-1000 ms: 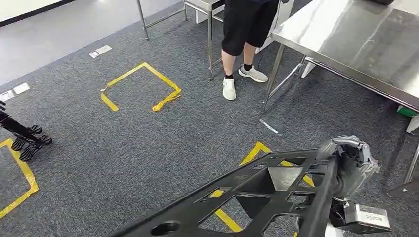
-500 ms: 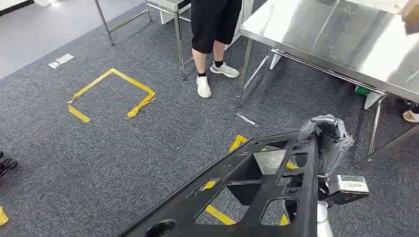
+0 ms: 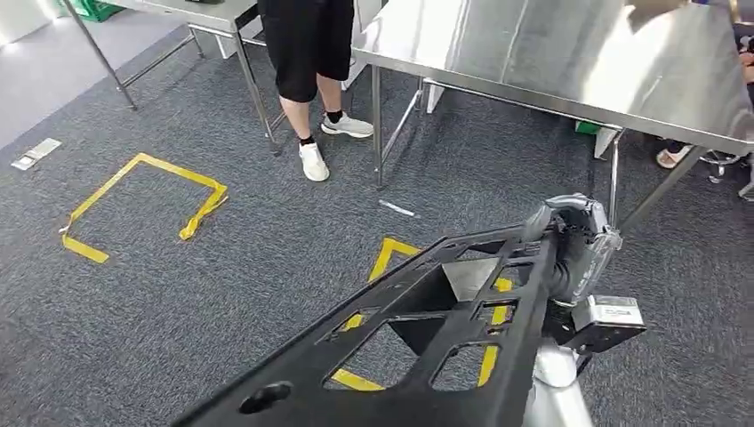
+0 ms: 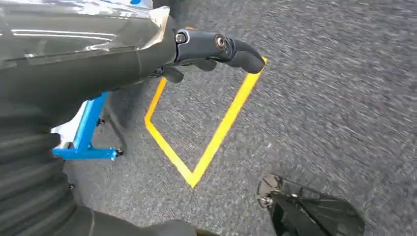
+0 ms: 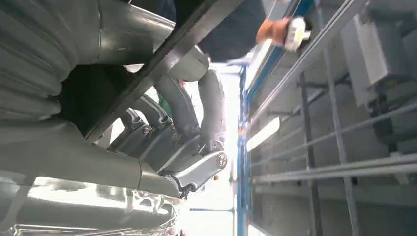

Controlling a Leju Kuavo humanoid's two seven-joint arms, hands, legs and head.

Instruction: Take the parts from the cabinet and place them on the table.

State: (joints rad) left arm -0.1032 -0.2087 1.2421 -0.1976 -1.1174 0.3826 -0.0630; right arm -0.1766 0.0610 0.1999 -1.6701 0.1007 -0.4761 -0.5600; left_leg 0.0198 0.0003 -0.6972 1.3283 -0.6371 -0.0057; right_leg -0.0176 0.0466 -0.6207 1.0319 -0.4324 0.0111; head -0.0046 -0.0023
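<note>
My right robot hand is wrapped around the far end of the black frame part, fingers curled over its bar in the right wrist view. The part sticks out across my front, low over the carpet and the yellow tape marks, not yet over the tabletop, which sits ahead and a bit right. My left robot hand hangs over the floor, holding nothing; I can't tell for sure how its fingers lie, one dark finger points out straight.

Risks as I judge them: the part is long and held at one end only, so it may twist or sag in my grip and slip. Its free end could dip to the carpet or swing wide. The steel table legs and the person standing near the tabletop are close to my path; turning with this part could clip either. Coming in too low, the part hits the tabletop edge rather than clearing it.
</note>
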